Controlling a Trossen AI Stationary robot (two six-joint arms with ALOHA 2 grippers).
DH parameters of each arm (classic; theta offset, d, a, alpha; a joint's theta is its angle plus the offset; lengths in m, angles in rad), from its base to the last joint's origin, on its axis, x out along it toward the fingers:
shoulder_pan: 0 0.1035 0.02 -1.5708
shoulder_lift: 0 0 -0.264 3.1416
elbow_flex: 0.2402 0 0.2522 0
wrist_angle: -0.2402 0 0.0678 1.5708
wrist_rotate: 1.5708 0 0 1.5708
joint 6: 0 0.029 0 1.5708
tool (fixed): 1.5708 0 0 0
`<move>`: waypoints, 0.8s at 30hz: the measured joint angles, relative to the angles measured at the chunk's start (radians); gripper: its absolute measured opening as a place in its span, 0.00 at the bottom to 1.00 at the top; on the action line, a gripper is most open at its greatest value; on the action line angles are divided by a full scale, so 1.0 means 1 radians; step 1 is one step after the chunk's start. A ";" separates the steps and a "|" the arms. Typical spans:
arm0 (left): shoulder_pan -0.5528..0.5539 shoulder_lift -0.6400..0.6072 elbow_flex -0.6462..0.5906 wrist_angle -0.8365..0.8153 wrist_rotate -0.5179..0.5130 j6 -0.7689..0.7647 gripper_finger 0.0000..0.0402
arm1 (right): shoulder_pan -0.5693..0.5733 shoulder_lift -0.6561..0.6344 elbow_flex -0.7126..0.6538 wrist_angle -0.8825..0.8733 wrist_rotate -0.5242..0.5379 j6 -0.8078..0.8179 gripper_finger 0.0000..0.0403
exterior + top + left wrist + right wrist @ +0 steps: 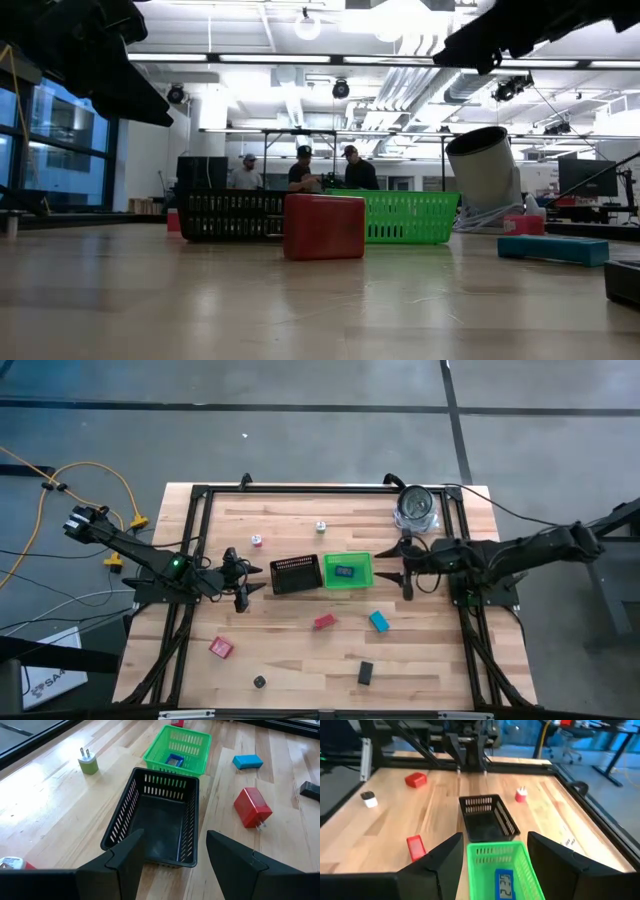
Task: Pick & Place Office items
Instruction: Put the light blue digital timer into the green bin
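At the middle of the bench [300,650]: black mesh tray [295,574] and green bin [347,571], set touching side by side as the two receptacles within reach of both arms.

- Green bin: holds one blue item [345,572], apparently already sorted. Black tray: appears empty in the left wrist view.
- Left pincer [243,574]: just beside the tray's outer end, fingers apart, holding nothing; judged poised between picks.
- Right pincer [404,569]: just beside the bin's outer end, fingers apart, empty.
- Loose items, still to be placed: red block [324,622] and teal block [379,622] near the receptacles; pink block [221,648], black block [366,673] and black round bit [260,682] toward the near edge; small pink bit [257,541] and green-and-white plug [321,528] behind the tray.
- Silver round object [416,506]: far corner, apart.
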 joint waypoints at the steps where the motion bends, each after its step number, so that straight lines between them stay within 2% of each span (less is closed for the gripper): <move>1: 0.000 0.000 0.000 0.000 0.000 0.000 0.51 | 0.015 0.013 0.009 -0.019 0.021 0.015 0.51; 10: 0.000 0.000 0.000 0.000 0.000 0.000 0.51 | 0.143 0.131 0.135 -0.205 0.187 0.198 0.51; 18: 0.000 0.000 0.000 0.000 0.000 0.000 0.51 | 0.216 0.254 0.251 -0.356 0.217 0.403 0.51; 24: 0.000 0.000 0.000 0.000 0.000 0.000 0.51 | 0.266 0.344 0.317 -0.386 0.219 0.506 0.51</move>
